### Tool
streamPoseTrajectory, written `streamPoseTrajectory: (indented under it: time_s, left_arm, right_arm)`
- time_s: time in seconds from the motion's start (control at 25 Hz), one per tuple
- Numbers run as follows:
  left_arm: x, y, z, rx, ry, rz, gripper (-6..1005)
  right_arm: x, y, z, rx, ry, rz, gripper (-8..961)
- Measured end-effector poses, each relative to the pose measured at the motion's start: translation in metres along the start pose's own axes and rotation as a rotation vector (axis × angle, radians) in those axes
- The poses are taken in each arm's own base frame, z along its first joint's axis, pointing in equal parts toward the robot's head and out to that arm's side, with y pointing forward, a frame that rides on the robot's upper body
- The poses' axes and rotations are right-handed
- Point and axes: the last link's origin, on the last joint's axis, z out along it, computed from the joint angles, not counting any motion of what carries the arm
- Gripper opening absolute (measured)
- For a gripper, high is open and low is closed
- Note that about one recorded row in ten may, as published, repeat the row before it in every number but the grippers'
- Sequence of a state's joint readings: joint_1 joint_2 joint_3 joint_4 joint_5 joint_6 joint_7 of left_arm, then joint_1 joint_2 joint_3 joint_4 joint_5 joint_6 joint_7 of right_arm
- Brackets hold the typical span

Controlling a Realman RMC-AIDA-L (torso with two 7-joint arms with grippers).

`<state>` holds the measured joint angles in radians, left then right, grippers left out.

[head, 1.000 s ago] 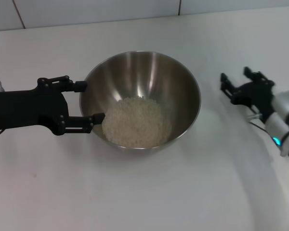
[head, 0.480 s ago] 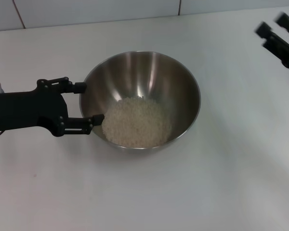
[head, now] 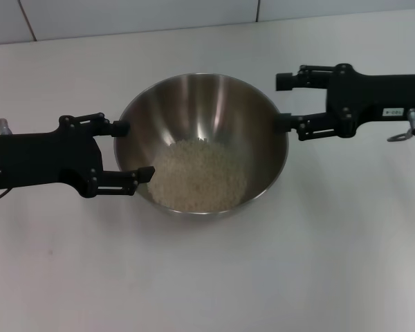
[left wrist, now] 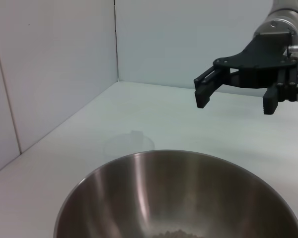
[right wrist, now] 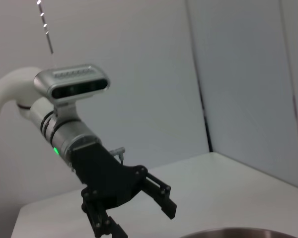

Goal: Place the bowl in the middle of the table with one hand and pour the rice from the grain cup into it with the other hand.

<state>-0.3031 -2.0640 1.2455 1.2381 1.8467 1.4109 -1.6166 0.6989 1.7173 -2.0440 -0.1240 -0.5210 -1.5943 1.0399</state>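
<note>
The steel bowl (head: 214,104) stands in the middle of the white table (head: 207,277) with a heap of rice (head: 197,174) inside. My left gripper (head: 131,151) is open at the bowl's left side, its fingertips close to the outer wall. My right gripper (head: 283,102) is open by the bowl's right rim. In the left wrist view it (left wrist: 234,103) hangs above and beyond the bowl's (left wrist: 179,193) far rim. The right wrist view shows the left gripper (right wrist: 139,218) open above the rim (right wrist: 248,232). The grain cup is out of view.
A tiled wall (head: 138,14) runs along the back edge of the table. Bare white tabletop surrounds the bowl in front and on both sides.
My right arm left the table's right side, passed the top right corner, and now reaches in level beside the bowl's right rim. The left gripper shifted slightly toward the bowl.
</note>
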Motion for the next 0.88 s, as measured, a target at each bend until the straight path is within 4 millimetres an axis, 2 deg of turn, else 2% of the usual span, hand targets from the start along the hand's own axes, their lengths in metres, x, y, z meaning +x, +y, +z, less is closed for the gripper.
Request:
streamPoseTrajectory:
  time_s: [0.2,0.48,0.68,0.88]
  left_arm:
    - [0.001,0.000,-0.001,-0.001,-0.001,0.003,864]
    - [-0.001,0.001,0.001,-0.007,-0.027,0.003,864]
    - [-0.001,0.001,0.001,-0.010,-0.030,0.005,864]
    - [0.001,0.001,0.002,-0.011,-0.030,0.009,864]
  right_arm:
    - [-0.013,-0.010,0.000,-0.013,0.046,-0.011,828]
    - [-0.021,-0.021,0.006,-0.053,0.218,0.000,828]
    - [-0.030,-0.025,0.014,-0.083,0.288,-0.005,828]
    - [-0.037,-0.025,0.013,-0.062,0.312,-0.034,828]
